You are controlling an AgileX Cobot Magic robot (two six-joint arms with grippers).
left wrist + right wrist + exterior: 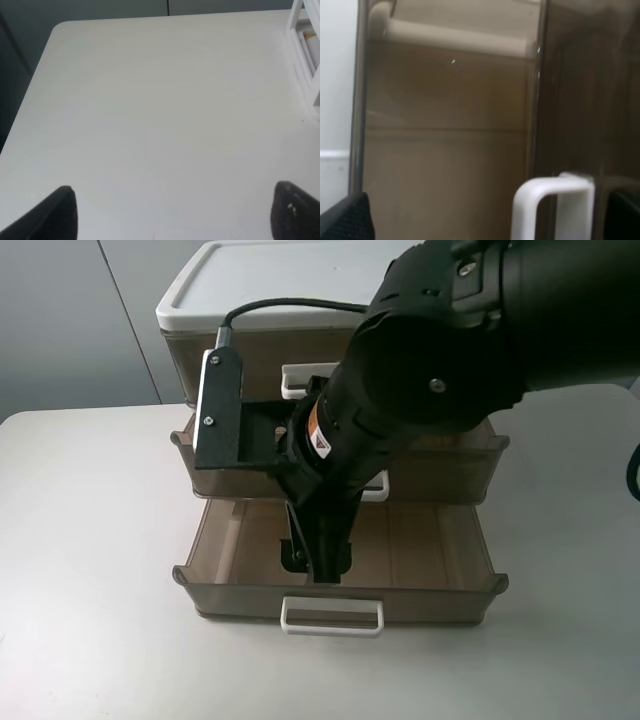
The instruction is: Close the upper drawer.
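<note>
The upper drawer (pixel 450 465), the middle one of three smoky-brown drawers, stands partly pulled out, and my right arm covers most of it. Part of its white loop handle (pixel 378 485) shows beside the arm. My right gripper (pixel 318 540) points down just in front of this drawer's front, fingers over the open lowest drawer. In the right wrist view the gripper (pixel 485 220) is open, with a white loop handle (pixel 552 205) between its black fingertips (pixel 345 217). My left gripper (pixel 175 215) is open and empty over bare table, out of the exterior view.
The lowest drawer (pixel 230 585) is pulled far out, its white handle (pixel 332 615) towards the table's front. The tall top drawer (pixel 190 350) under the white lid (pixel 260 280) is shut. A white frame (pixel 305 50) stands at the edge of the left wrist view.
</note>
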